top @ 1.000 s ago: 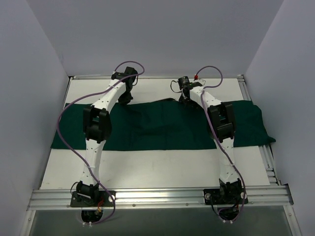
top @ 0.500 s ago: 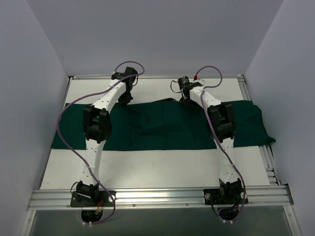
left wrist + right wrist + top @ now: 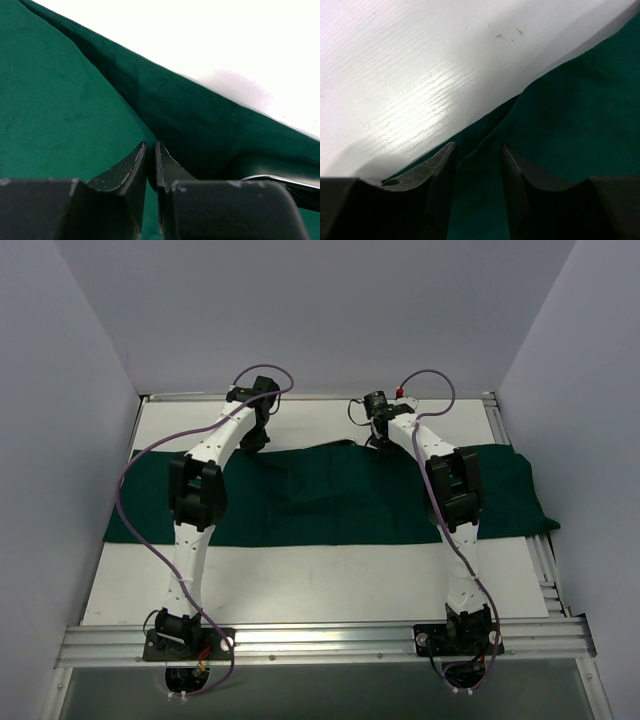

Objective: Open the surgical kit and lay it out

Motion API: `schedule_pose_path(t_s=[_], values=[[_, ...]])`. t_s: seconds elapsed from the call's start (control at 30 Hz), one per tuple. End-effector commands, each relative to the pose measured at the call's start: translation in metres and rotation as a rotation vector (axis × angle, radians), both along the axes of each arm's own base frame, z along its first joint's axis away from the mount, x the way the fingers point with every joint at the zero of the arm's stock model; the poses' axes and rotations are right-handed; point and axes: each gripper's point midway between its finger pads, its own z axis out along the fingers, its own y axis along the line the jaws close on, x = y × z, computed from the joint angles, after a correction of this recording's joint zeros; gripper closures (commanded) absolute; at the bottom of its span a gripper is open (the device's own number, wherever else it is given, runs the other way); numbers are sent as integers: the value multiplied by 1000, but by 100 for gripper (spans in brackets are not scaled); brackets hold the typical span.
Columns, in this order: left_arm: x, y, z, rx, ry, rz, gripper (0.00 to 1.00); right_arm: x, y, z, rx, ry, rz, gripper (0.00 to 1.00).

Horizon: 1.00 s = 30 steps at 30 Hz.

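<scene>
The white table (image 3: 330, 580) carries the surgical kit as a long band across its middle: the dark green drape (image 3: 330, 505) lies flat and mostly closed over whatever it wraps, with one end spilling toward the table's right edge. Both arms stretch from the near rail over the cloth to its far edge, the left arm (image 3: 195, 500) toward the left of centre and the right arm (image 3: 455, 490) toward the right. That suits peeling a far flap open from two points at once. In its wrist view the left gripper (image 3: 151, 162) has its jaws drawn almost together at the end of a raised ridge in the drape. They appear to pinch that fold, though the slit between the tips is too dark to be sure. The right gripper (image 3: 477, 160) sits with jaws apart, straddling the drape's hem where it meets the bare table, placed to close on the edge but not gripping it. Beside the left gripper a sliver of shiny steel tray (image 3: 280, 179) shows under the lifted cloth; no instruments are visible yet.
</scene>
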Motion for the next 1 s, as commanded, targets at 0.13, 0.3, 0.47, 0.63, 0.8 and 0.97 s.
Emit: schedule_pose_path(t_s=[0.13, 0.3, 0.47, 0.63, 0.8, 0.97], values=[[7, 4, 41, -6, -97, 0, 80, -9, 2, 23, 13, -18, 5, 70], [6, 4, 38, -4, -91, 0, 80, -11, 3, 10, 20, 3, 6, 71], [6, 3, 36, -8, -86, -2, 80, -11, 4, 0, 25, 14, 4, 70], [6, 3, 38, -8, -89, -3, 80, -9, -1, -5, 25, 9, -16, 66], [5, 5, 38, -3, -85, -5, 80, -7, -6, -6, 17, 6, -27, 74], [5, 6, 37, 0, -83, -2, 80, -8, -9, 1, 9, -1, -29, 96]])
